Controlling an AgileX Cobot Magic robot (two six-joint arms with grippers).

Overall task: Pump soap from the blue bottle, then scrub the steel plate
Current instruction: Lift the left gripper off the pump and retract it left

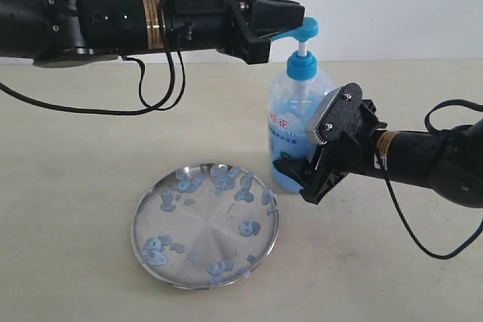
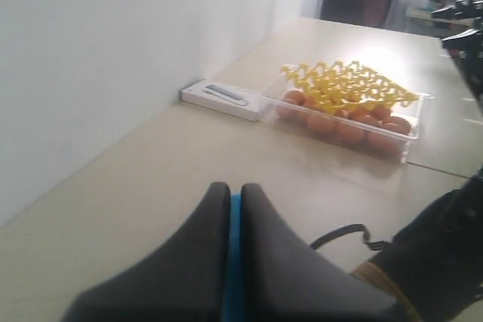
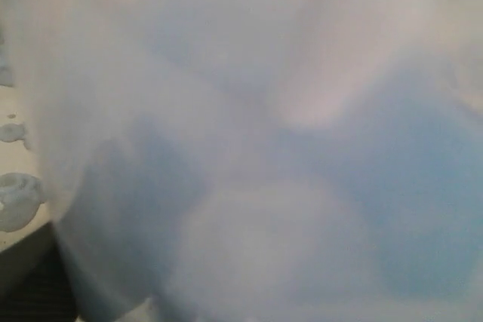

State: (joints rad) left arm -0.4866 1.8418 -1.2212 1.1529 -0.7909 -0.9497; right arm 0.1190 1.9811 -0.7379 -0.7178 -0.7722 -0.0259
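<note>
Soap blobs [image 1: 249,228] dotting steel plate [image 1: 207,220]

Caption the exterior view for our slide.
Left gripper clamps the pump, right gripper holding the bottle, beside a plate dotted with soap.

The pale beige table [image 1: 68,201] carries the steel plate [image 1: 219,220] and, at the plate's one o'clock, just beside its rim, the upright blue bottle [image 1: 290,137]. Elsewhere on it, by the wall, a white box [image 2: 223,99] lies just beside a clear egg tray [image 2: 411,141].
</note>
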